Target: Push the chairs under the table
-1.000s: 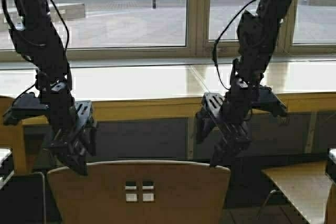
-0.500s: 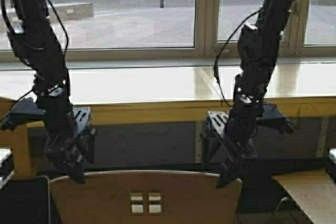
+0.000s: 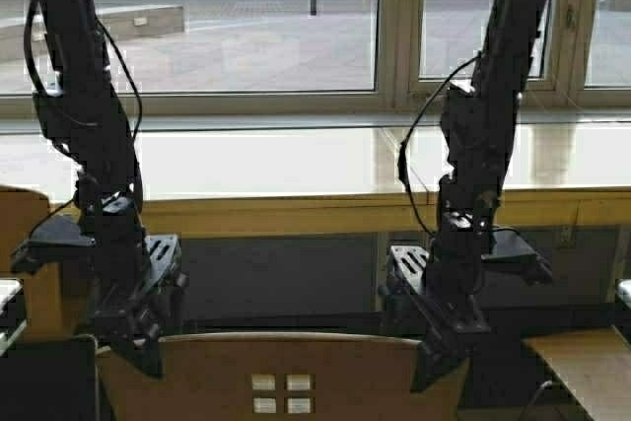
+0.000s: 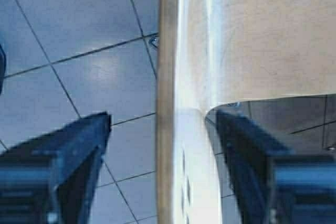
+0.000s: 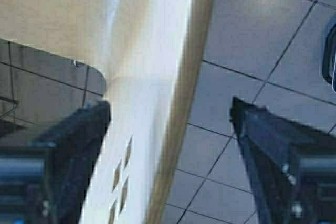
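Chair (image 3: 276,377) sits low centre in high view, backrest top edge facing robot, cut-outs mid-back. Table (image 3: 296,160) runs across just beyond it, under window; dark open gap below its front edge, chair not yet under. L gripper (image 3: 133,337) at backrest's left top corner, fingers (image 4: 79,150) apart, straddling the edge w/ room each side. R gripper (image 3: 434,342) at right corner, jaws spread same way round the edge. Tiled floor (image 4: 79,51) bare beside chair. No readable writing
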You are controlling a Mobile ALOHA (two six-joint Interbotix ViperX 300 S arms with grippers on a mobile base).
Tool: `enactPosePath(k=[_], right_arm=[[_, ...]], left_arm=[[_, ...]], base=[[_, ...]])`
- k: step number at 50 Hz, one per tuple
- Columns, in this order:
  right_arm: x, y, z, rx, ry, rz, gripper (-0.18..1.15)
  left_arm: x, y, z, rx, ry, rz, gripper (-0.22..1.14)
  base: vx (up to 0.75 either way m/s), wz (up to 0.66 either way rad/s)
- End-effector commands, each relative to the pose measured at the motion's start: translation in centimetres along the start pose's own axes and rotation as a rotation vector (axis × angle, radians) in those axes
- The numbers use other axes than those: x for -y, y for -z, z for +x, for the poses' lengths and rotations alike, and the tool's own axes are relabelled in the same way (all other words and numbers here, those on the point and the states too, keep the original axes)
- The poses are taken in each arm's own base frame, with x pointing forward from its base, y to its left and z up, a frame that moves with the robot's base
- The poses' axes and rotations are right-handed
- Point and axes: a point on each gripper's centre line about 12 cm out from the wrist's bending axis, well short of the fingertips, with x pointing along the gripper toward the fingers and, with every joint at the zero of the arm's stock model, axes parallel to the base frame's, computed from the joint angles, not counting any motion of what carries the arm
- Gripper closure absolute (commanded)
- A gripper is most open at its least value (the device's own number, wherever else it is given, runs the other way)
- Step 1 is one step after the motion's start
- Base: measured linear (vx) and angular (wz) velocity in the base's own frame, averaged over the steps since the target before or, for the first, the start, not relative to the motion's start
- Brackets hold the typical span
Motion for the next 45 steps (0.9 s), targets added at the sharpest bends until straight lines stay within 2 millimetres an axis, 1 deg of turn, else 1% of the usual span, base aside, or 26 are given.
enactPosePath(k=[1, 10, 15, 19, 22, 24, 26, 29, 32, 34, 35, 37, 39, 42, 45], right_arm=[[-0.6, -0.1, 0.4, 0.011, -0.012, -0.006, -0.03], [-0.9, -0.3, 2.3, 0.007, -0.003, -0.011, -0.03], [-0.7, -0.4, 3.2, 0.006, 0.008, -0.011, -0.02], [-0.8, -0.5, 3.9, 0.002, 0.011, -0.009, 0.02], [-0.8, -0.4, 4.3, -0.007, 0.012, -0.011, 0.11], [-0.9, -0.4, 4.6, -0.012, 0.013, -0.011, 0.21], [-0.9, -0.3, 4.8, -0.018, 0.013, -0.011, 0.34], [-1.0, -0.3, 5.0, -0.023, 0.012, -0.011, 0.59], [-1.2, -0.4, 5.0, -0.022, 0.009, -0.010, 0.83], [-1.3, -0.3, 5.1, -0.023, 0.006, -0.012, 0.97], [-1.3, -0.3, 5.1, -0.021, 0.006, -0.010, 1.01], [-1.4, -0.3, 5.1, -0.020, 0.004, -0.010, 1.02], [-1.4, -0.3, 5.1, -0.020, 0.003, -0.014, 0.98], [-1.4, -0.4, 5.0, -0.020, 0.003, -0.014, 0.91], [-1.7, -0.4, 5.0, -0.019, -0.004, -0.015, 0.92]], left_arm=[[1.3, 0.2, 0.4, 0.001, 0.027, 0.010, -0.02], [2.1, 0.3, 2.3, 0.002, 0.024, 0.015, -0.02], [2.3, 0.2, 3.4, 0.003, 0.018, 0.016, -0.02], [2.5, 0.2, 4.1, 0.001, 0.018, 0.016, 0.01], [2.8, 0.3, 4.4, -0.002, 0.021, 0.018, 0.07], [2.8, 0.3, 4.5, -0.004, 0.020, 0.024, 0.14], [2.9, 0.4, 4.6, -0.004, 0.021, 0.027, 0.23], [3.1, 0.4, 4.7, -0.003, 0.025, 0.030, 0.42], [3.4, 0.3, 4.7, -0.002, 0.033, 0.029, 0.65], [3.6, 0.4, 4.6, -0.003, 0.038, 0.022, 0.80], [3.7, 0.4, 4.6, -0.004, 0.041, 0.019, 0.86], [3.9, 0.4, 4.7, -0.003, 0.045, 0.013, 0.96], [4.0, 0.4, 4.7, -0.004, 0.048, 0.015, 0.98], [4.3, 0.5, 4.7, -0.005, 0.054, 0.015, 0.93], [4.4, 0.4, 4.7, -0.003, 0.058, 0.014, 0.88]], base=[[0.03, 0.02], [0.02, 0.01], [0.01, 0.00], [0.00, 0.00], [0.01, 0.00], [0.01, 0.01], [0.01, 0.00], [0.02, 0.01], [0.03, 0.01], [0.03, 0.01], [0.03, 0.01], [0.02, 0.00], [0.01, 0.00], [0.01, 0.01], [0.03, 0.02]])
